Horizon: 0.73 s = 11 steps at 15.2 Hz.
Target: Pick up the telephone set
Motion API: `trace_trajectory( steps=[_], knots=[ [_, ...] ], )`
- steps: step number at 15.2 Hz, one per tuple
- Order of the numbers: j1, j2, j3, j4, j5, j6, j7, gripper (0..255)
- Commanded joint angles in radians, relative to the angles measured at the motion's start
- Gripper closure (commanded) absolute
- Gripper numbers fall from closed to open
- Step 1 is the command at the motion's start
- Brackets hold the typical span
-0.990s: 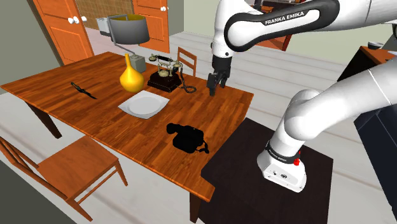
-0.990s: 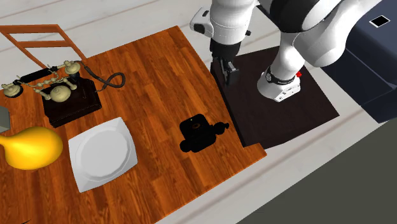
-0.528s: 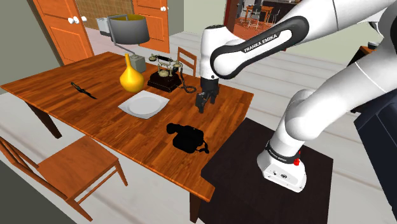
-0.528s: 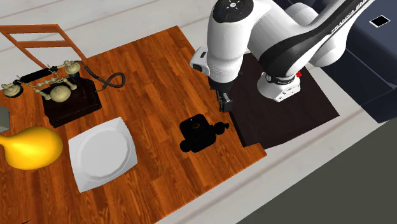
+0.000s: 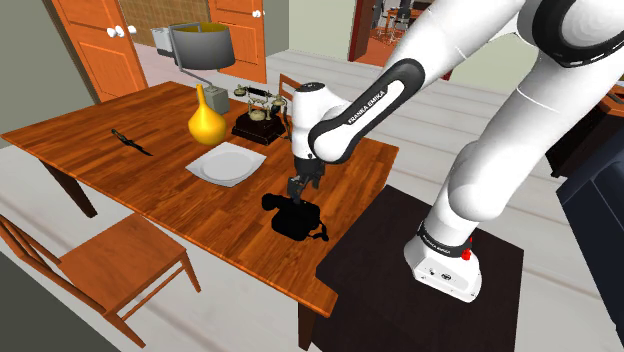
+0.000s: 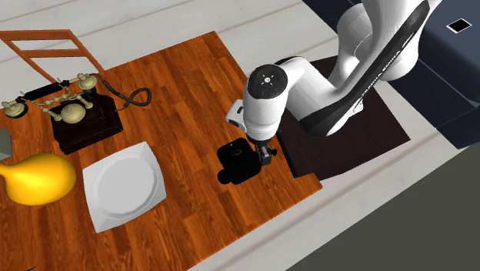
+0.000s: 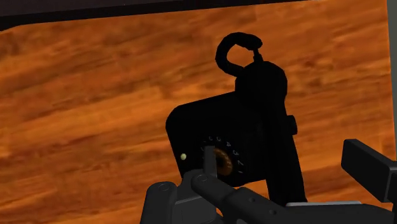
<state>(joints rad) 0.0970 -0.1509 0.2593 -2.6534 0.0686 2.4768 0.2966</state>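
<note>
Shoulder view first: the tool (image 5: 298, 188) points straight down off the bent white arm (image 5: 345, 110), right over the black telephone (image 5: 292, 217). The phone lies flat on the glossy wooden desk (image 5: 100, 150), near the edge beside the dark stand (image 5: 370, 262). Its long axis runs from this view's left toward the lower right, with a thin cord tail at the lower-right end. Farther back sit a square white plate (image 5: 228, 163), a yellow gourd-shaped vase (image 5: 206, 120) and an antique telephone (image 5: 258, 115). Over to the second exterior view, looking down: the tool (image 6: 264, 154) hangs over the right-hand end of the black telephone (image 6: 237, 162), where the cord curls out toward this view's right; plate (image 6: 123, 186) and vase (image 6: 38, 178) are well apart from it. Wrist view now: the tool (image 7: 257, 172) has its fingers standing wide apart, not closed on anything, and the black telephone (image 7: 242, 140) lies between and beyond them on the streaky wood grain of the desk (image 7: 83, 114). It is a matte, round-cornered body with a rotary dial, pale numerals ringing a brownish centre. The handset lies along one side, pointing away from the tool, and the cord loops off the far end.
</note>
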Motion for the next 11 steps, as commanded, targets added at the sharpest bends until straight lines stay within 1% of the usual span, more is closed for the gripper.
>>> trace_trajectory(
  steps=[1, 6, 9, 11],
  knots=[
    [0.002, 0.084, 0.021, 0.015, -0.03, 0.067, 0.052, 0],
    [-0.001, 0.155, 0.022, 0.012, -0.065, 0.138, 0.081, 0],
    [-0.002, 0.212, 0.017, 0.011, -0.099, 0.194, 0.105, 0],
    [-0.002, 0.212, 0.017, 0.011, -0.099, 0.194, 0.105, 0]
  ],
)
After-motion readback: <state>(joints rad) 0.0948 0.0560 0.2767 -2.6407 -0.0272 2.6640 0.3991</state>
